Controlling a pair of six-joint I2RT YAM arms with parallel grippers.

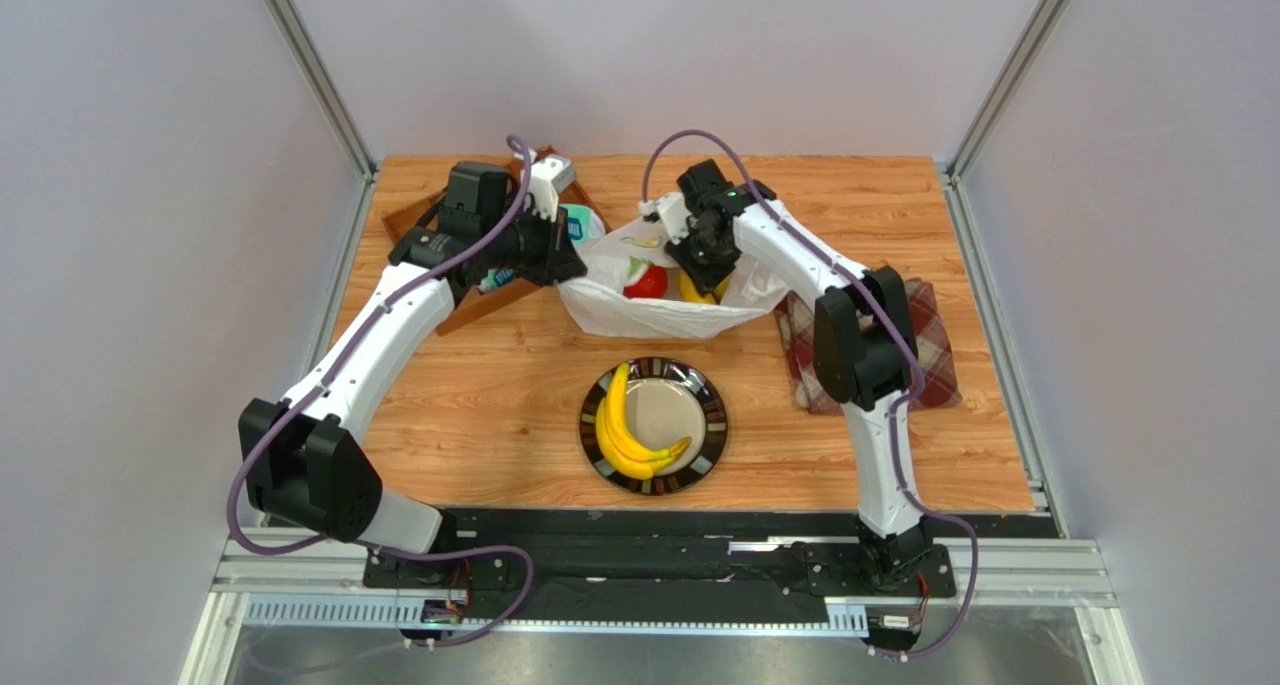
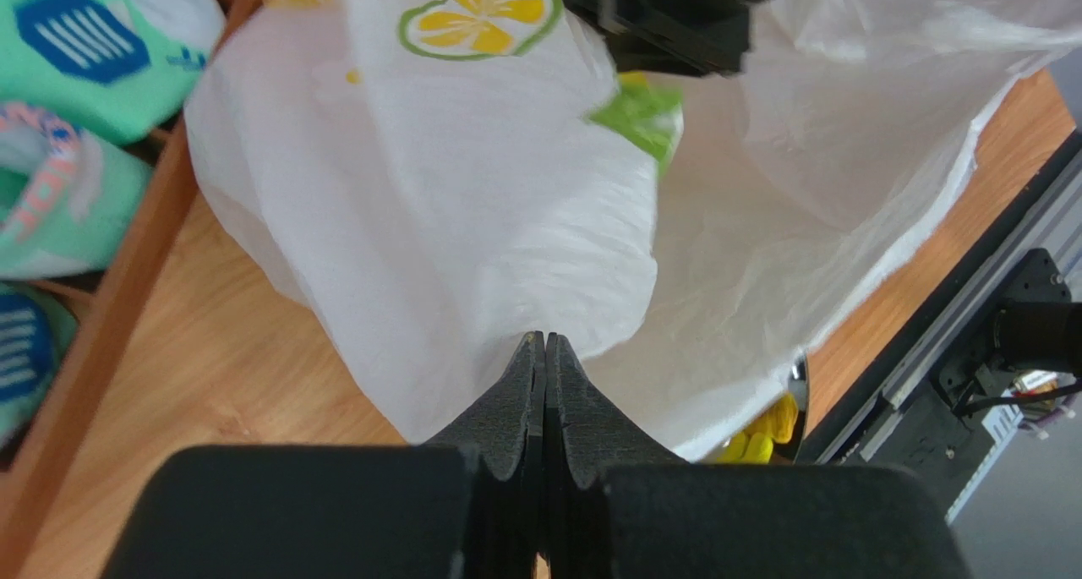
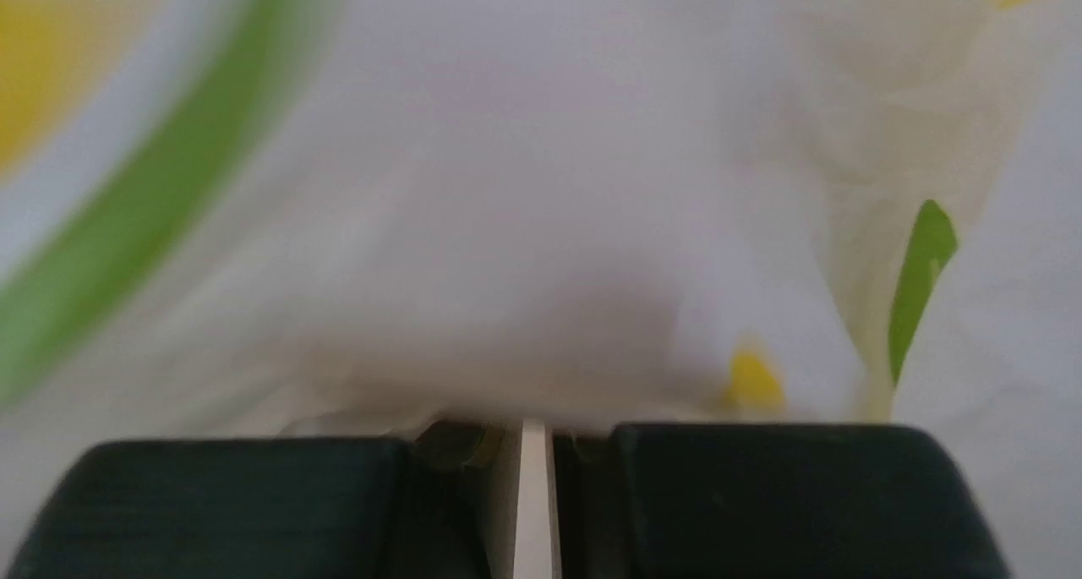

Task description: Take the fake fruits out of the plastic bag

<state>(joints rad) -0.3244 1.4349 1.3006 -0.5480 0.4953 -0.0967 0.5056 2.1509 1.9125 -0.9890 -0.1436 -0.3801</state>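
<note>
Far middle of table (image 1: 496, 400): plastic bag (image 1: 661, 313) open, red fruit (image 1: 648, 282) and yellow fruit (image 1: 694, 289) inside | left gripper (image 2: 544, 351) clenched on bag's left edge | right gripper (image 1: 706, 259) in bag mouth over yellow fruit, fingers nearly together, white film against them, held item unclear | bananas (image 1: 628, 430) on plate (image 1: 715, 415), near side, apart from bag | plaid cloth (image 1: 932, 358) right
</note>
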